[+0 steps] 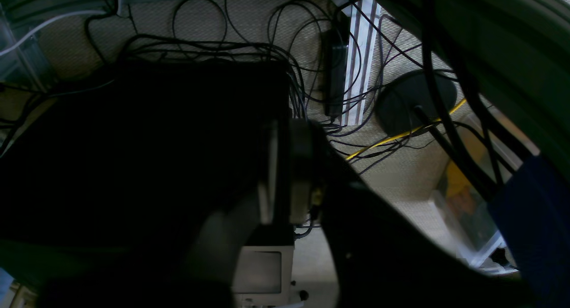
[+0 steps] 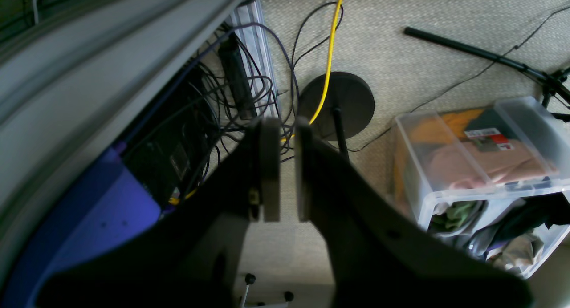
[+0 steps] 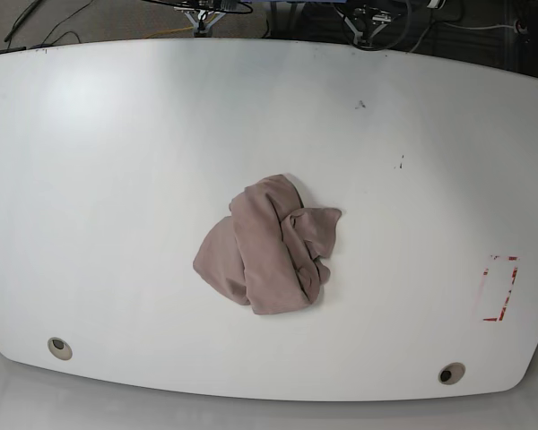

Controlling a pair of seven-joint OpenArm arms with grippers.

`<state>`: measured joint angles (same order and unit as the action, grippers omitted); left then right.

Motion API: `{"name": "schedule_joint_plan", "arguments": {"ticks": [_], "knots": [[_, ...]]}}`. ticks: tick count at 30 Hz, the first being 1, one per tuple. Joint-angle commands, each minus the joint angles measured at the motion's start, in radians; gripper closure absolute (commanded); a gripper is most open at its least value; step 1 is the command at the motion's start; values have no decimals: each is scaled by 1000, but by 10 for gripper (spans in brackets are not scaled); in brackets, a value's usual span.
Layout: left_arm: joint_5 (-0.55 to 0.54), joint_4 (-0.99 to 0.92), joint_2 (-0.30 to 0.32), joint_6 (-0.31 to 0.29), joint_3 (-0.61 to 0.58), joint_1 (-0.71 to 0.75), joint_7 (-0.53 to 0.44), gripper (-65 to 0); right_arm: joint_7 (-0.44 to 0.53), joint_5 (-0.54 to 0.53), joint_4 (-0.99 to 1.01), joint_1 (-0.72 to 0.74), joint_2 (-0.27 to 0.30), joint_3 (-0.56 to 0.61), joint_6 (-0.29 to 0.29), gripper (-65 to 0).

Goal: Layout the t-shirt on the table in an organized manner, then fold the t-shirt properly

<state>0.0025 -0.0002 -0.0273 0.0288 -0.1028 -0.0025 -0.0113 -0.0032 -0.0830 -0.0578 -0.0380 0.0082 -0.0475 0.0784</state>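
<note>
Both my right gripper (image 2: 283, 170) and, seemingly, dim left gripper (image 1: 285, 172) hang nearly closed, empty, just off the table's edge; the t-shirt (image 3: 269, 246) lies crumpled on the table.

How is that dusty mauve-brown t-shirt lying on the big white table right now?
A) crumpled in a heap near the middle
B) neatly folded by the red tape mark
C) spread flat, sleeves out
A: the mauve-brown t-shirt sits bunched and wrinkled mid-table, far from the red tape mark.

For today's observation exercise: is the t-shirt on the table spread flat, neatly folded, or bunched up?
Bunched up. The t-shirt lies in a crumpled heap mid-table, folds overlapping, no sleeve laid out.
</note>
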Motion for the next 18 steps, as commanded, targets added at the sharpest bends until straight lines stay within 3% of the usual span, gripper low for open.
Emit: {"name": "schedule_joint_plan", "arguments": {"ticks": [1,18], "knots": [[3,0,-2,3,0,0,-3,-60,0,1,-2,-3,-2,1,4,-51],[3,0,-6,3,1,0,-1,-42,1,6,-5,2,0,2,1,-48]]}}
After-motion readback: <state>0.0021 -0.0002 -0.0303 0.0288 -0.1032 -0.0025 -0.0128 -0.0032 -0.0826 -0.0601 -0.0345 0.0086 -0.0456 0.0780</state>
